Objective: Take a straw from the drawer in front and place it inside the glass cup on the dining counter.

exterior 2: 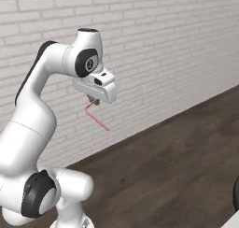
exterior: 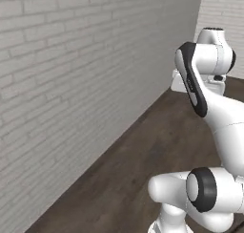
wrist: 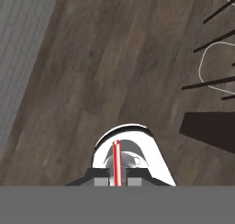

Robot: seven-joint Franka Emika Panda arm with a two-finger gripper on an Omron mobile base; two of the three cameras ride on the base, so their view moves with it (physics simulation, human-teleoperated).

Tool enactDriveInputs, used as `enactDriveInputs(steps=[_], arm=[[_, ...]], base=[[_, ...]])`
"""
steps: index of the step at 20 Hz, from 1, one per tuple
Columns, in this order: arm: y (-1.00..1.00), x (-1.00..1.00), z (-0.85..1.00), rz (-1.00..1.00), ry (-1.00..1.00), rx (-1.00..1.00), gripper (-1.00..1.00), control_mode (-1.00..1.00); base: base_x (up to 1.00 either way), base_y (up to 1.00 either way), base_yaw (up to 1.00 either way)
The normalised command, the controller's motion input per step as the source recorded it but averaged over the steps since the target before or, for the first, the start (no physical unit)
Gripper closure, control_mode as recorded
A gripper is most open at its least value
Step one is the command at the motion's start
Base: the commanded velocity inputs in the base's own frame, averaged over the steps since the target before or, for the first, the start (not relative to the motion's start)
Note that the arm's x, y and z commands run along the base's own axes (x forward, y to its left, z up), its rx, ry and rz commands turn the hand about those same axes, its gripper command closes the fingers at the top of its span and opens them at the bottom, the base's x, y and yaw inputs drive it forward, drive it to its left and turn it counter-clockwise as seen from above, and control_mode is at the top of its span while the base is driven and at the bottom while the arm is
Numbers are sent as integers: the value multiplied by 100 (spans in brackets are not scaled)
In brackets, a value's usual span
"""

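Transit grip: we see the white two-finger gripper (exterior 2: 94, 101) clenched on the thin pinkish-red straw (exterior 2: 97, 117), which trails toward 5 o'clock, clear of the dark wood floor (exterior 2: 177, 175).

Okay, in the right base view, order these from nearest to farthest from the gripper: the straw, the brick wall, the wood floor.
1. The straw: pinched in the shut gripper, hanging below it and slanting down to the right.
2. The brick wall: behind the gripper.
3. The wood floor: well below, toward the lower right.
Wall against floor is less certain from this one view.
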Motion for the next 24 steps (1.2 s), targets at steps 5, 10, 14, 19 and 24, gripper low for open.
enactDriveInputs(steps=[5, 10, 14, 19, 24], arm=[[0, 0, 0, 0, 0, 0, 100, 100], [0, 0, 0, 0, 0, 0, 100, 100], [0, 0, 0, 0, 0, 0, 100, 100], [0, 0, 0, 0, 0, 0, 100, 100], [0, 0, 0, 0, 0, 0, 100, 100]], base=[[92, 0, -50], [87, 0, -52], [81, 4, -54], [77, 3, -55], [74, 8, -55]])
